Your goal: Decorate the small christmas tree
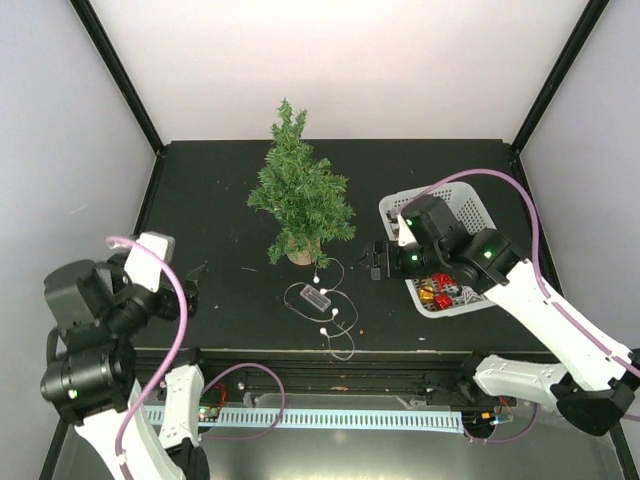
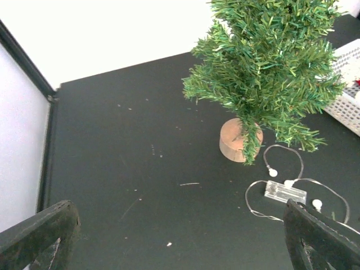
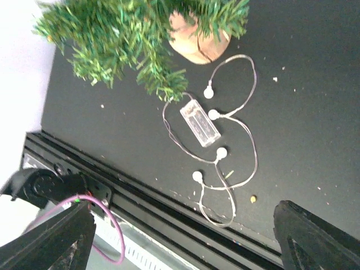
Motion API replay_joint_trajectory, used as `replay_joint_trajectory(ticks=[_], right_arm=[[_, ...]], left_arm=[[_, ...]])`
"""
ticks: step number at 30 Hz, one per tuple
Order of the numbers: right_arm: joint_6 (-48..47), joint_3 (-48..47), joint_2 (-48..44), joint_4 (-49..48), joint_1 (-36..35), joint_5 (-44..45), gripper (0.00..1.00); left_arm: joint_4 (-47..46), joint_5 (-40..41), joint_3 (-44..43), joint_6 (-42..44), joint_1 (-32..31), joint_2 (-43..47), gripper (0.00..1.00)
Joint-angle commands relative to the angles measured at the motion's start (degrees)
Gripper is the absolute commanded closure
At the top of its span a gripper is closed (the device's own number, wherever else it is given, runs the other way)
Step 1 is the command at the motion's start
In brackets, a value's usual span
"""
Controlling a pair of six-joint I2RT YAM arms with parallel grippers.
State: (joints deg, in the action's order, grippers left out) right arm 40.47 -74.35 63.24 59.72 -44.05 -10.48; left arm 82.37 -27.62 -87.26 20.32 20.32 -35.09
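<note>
Small christmas tree [image 1: 300, 195]: dark-green bristly cone, round light-wood stump.
Left gripper [image 2: 179, 216], right gripper [image 3: 183, 216]: fingers spread wide, empty.

Left arm [image 1: 95, 330] folded at 8 o'clock of the top view, wrist aimed toward 2 o'clock. Left gripper [image 1: 194, 278] high, jaws spread wide. Right arm [image 1: 545, 305] reaches in from 4 o'clock, elbow bent. Right gripper [image 1: 376, 260] points to 9 o'clock, jaws wide apart.
</note>
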Motion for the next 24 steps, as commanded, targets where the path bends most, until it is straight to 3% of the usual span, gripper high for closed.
replay_joint_trajectory(ticks=[1, 10, 17, 21, 24], right_arm=[[-4.6, -1.6, 3.0, 5.3, -2.7, 2.6, 0.13], [-2.5, 7.2, 11.4, 1.0, -10.9, 9.4, 0.16], [-0.2, 2.8, 28.8, -3.5, -16.0, 10.2, 0.30], [1.2, 0.1, 36.3, -5.1, -16.7, 9.9, 0.39], [2.5, -1.2, 39.1, -6.8, -16.7, 9.7, 0.40]], left_arm=[[0.4, -6.2, -0.6, 0.2, 0.5, -7.1, 0.01], [-6.2, -12.9, 7.0, 5.8, 0.4, -15.9, 0.01], [-7.7, -23.0, 11.0, 10.0, 0.4, -26.4, 0.01], [-9.4, -24.6, 10.5, 10.3, 0.5, -30.3, 0.01], [-9.2, -25.1, 10.3, 11.4, 0.5, -32.2, 0.01]])
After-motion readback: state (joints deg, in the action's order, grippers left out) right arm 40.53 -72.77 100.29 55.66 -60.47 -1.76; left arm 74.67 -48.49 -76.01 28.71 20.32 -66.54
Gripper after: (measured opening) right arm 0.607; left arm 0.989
